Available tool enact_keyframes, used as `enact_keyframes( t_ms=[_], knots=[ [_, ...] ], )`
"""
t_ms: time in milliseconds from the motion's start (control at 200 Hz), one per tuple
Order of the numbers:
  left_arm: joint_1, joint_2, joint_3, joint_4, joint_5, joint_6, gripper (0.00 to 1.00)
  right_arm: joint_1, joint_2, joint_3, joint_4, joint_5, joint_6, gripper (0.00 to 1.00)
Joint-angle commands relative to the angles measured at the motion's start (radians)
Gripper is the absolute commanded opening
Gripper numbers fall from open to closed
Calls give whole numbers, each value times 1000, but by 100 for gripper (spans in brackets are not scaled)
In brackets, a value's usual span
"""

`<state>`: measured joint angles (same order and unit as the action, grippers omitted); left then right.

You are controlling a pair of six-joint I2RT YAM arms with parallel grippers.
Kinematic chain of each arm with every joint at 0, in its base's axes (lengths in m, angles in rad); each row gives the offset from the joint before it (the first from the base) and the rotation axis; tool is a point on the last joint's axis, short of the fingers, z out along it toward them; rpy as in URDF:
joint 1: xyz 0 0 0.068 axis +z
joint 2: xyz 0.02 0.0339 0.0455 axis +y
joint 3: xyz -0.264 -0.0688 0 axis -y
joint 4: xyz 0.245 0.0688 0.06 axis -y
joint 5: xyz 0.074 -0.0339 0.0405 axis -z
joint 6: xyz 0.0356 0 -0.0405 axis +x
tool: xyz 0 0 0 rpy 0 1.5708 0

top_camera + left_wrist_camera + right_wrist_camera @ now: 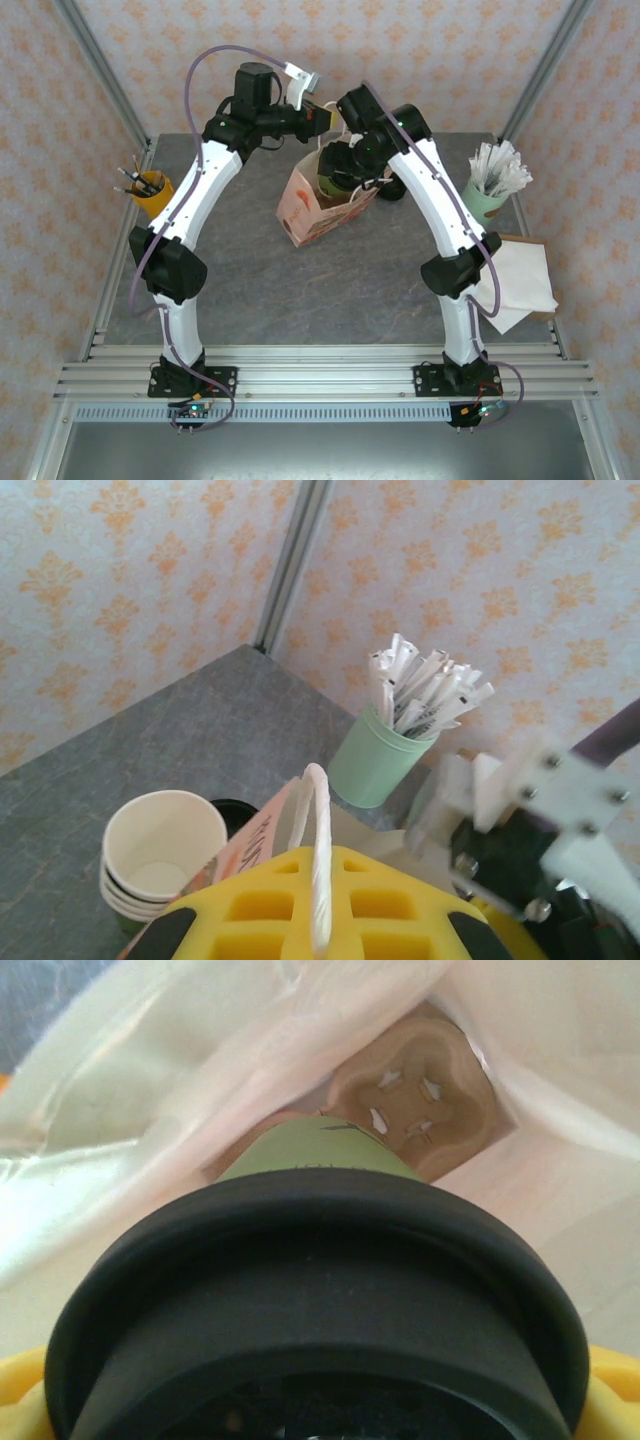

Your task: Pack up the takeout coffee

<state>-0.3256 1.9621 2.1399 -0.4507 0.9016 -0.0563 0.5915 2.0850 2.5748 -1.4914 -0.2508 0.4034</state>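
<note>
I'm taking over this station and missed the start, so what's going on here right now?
The left gripper, jaws shut, holds up the white twisted paper handle of the printed brown paper bag. The right gripper grips the small dark-green paper cup with a round black plastic lid and has it inside the bag's mouth, above the moulded cardboard cup carrier at the bottom. The cup is not yet released.
</note>
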Motion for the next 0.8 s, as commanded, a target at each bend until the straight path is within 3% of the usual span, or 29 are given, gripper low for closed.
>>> enact_keyframes(
  t_ms=[0,285,425,596,796],
  knots=[
    [-4,18,36,-14,94,-19,0,7,13,-4,-62,30,-125,37],
    [5,41,54,11,86,-150,0,53,-63,-203,-86,10,-233,37],
    [5,42,30,64,85,-222,0,53,-76,-207,-55,48,-147,37],
    [6,36,-44,300,170,-429,0,54,-82,-153,-2,54,-34,37],
    [7,31,-108,305,258,-406,0,51,-80,-233,39,110,-134,38]
  ],
)
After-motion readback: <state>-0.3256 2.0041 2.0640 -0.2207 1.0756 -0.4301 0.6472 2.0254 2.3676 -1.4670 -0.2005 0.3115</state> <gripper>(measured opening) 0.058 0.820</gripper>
